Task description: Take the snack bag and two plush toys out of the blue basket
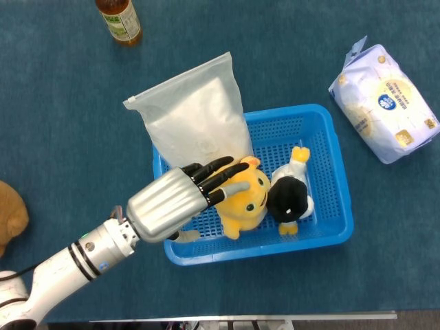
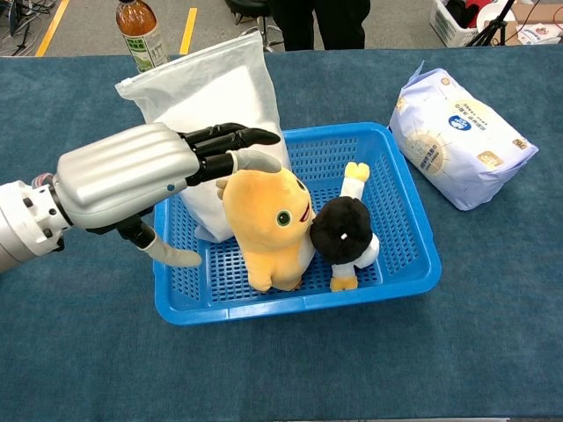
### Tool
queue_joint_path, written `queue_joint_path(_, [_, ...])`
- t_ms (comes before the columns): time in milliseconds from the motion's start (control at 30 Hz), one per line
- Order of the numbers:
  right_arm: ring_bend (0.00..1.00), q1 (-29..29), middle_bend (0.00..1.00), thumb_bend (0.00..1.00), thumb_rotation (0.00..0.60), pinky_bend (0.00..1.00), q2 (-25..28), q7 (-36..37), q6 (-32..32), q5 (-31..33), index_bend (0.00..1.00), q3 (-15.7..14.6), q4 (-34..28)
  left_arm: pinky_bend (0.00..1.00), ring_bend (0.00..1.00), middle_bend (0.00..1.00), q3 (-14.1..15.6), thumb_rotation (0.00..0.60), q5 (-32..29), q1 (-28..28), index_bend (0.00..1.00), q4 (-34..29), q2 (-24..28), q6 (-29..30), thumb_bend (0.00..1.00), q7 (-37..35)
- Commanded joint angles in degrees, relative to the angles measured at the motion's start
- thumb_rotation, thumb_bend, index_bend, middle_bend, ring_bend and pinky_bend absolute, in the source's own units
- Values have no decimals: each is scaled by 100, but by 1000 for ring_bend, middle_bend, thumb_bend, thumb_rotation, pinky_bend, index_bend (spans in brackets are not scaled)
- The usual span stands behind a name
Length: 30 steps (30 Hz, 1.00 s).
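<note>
Brown object [image 1: 10, 218]: far left edge of the head view, fuzzy, partly cut off; cannot tell what it is.

Left robot hand [image 1: 180, 196]: reaches in from the lower left over the basket's left side. Fingers [image 2: 230, 137] stretched out and apart, thumb hanging low beside the basket's left wall. The fingertips lie over the top of the yellow plush toy's head and in front of the snack bag (contact cannot be told from either view). It has hold of nothing.

Bottle [image 1: 119, 20]: amber drink with a green label, upright at the far edge of the counter [image 1: 62, 124], well apart from the basket.

Snack bag [image 1: 196, 120]: white pouch, standing tilted in the basket's left rear corner, its top reaching up and out past the rim.

Blue basket [image 1: 333, 182]: perforated plastic, sits mid-counter on the blue cloth.

Yellow plush toy [image 1: 246, 198]: inside the basket, left of centre, just in front of the snack bag and leaning against it.

Black-and-white plush toy [image 1: 291, 194]: inside the basket, touching the yellow one's right side, yellow feet pointing to the rear and front.

Tissue pack [image 1: 385, 103]: pale wrapped pack lying on the counter to the right, apart from the basket.

Right robot hand: shows in neither view.
</note>
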Motion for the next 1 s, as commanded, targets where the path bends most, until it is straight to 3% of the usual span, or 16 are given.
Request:
queue_joint_path(33, [157, -5, 70, 0, 600, 522, -25, 6, -26, 28, 0, -11, 22, 341, 22, 0, -48, 600, 47, -102, 94, 126, -124, 16, 102, -28])
queue_joint_path(667, [157, -169, 70, 0, 600, 522, -139, 133, -33, 83, 0, -146, 108, 341, 19, 0, -335, 600, -621, -788, 90, 504, -626, -632, 103, 271])
queue_joint_path(1000, [157, -201, 70, 0, 600, 522, -171, 156, 2, 70, 0, -143, 115, 343, 38, 6, -297, 600, -837, -911, 124, 508, -665, -698, 103, 717])
